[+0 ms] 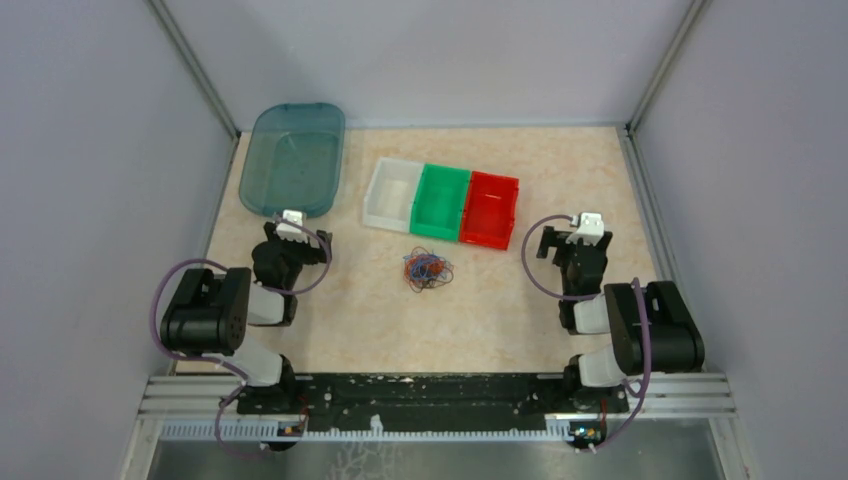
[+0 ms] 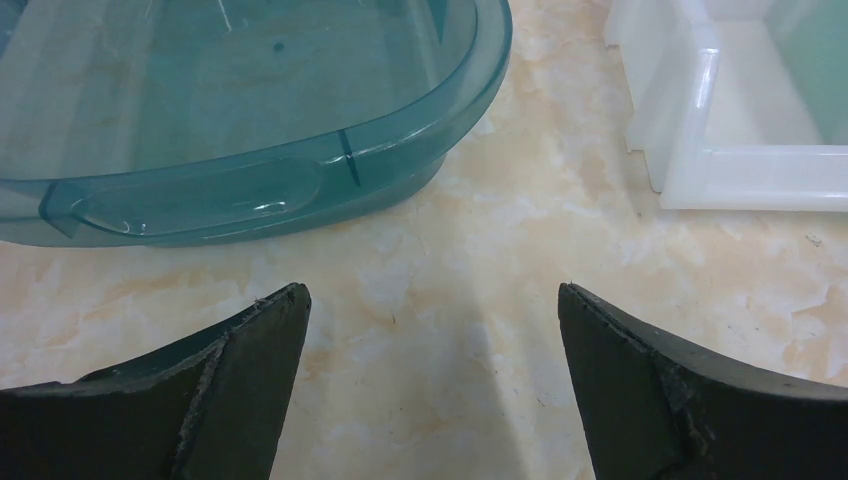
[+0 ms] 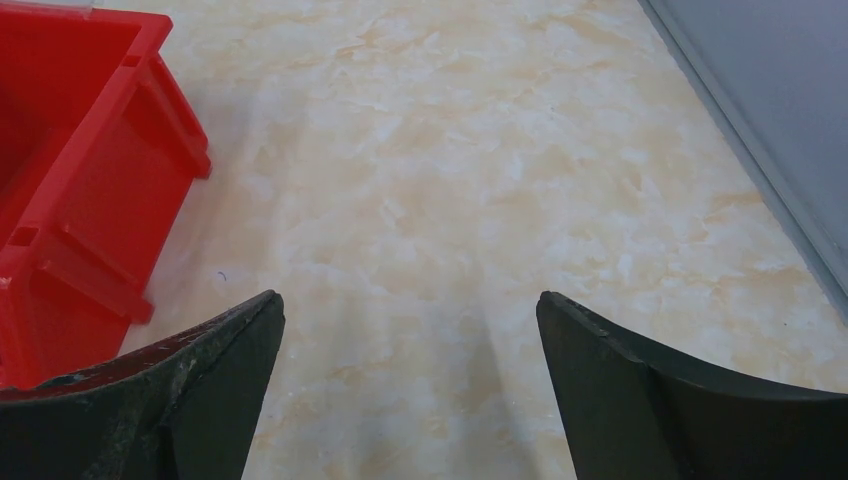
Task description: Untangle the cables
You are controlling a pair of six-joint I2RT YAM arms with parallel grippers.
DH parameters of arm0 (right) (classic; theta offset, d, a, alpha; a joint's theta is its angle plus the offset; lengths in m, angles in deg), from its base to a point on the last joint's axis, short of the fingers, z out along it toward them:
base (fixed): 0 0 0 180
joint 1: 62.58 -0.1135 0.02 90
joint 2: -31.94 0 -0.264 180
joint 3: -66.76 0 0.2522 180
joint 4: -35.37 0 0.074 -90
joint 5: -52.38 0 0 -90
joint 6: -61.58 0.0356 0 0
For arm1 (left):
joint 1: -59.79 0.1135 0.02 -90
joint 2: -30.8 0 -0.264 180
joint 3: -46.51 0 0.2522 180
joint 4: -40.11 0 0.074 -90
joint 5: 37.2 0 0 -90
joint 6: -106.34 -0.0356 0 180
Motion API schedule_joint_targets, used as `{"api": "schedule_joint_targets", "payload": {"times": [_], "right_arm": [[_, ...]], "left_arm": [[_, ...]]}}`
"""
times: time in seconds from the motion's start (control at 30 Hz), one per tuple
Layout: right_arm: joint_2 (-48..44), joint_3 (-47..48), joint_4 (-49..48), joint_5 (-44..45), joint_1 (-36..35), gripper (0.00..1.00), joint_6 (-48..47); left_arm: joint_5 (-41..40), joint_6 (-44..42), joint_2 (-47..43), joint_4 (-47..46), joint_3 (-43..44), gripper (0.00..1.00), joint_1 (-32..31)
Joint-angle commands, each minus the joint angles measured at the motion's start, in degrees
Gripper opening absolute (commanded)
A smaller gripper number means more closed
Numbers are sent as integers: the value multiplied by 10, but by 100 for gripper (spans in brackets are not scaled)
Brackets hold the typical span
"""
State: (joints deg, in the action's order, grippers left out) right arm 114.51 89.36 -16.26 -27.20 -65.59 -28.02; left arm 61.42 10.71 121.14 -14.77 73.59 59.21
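Cables (image 1: 427, 270) are seen tangled on the surface (image 1: 500, 310).
The left pincer (image 2: 432, 292), at 10 o'clock of them, and the right pincer (image 3: 410, 298), at 2 o'clock, are held open, empty.

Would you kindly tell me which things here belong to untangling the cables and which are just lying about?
For the job: tangled cables, left gripper, right gripper.
Lying about: teal tub, white bin, green bin, red bin.

Bright, even light; soft shadows; sharp focus.
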Motion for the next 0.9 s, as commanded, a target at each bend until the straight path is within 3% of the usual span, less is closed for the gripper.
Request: {"api": "schedule_joint_targets", "payload": {"times": [0.0, 0.27, 0.4, 0.5, 0.57, 0.7, 0.87], "right_arm": [[2, 16, -41, 1, -5, 99, -3], [2, 23, -26, -4, -1, 99, 3], [-1, 12, -44, 77, 0, 99, 33], [-33, 3, -25, 105, 0, 99, 43], [-68, -5, -24, 186, -27, 99, 32], [-233, 60, 231, 320, -35, 99, 122], [-331, 141, 406, 273, -27, 99, 219]], "left_arm": [[12, 6, 5, -30, 10, 99, 3], [11, 6, 5, -29, 10, 99, 2], [12, 5, 4, -25, 11, 99, 1], [76, 0, -21, -15, 11, 100, 12], [72, 1, -63, 71, 38, 100, 13], [90, -44, -123, 372, 162, 100, 14], [176, -80, -140, 669, 302, 100, 26]]}}
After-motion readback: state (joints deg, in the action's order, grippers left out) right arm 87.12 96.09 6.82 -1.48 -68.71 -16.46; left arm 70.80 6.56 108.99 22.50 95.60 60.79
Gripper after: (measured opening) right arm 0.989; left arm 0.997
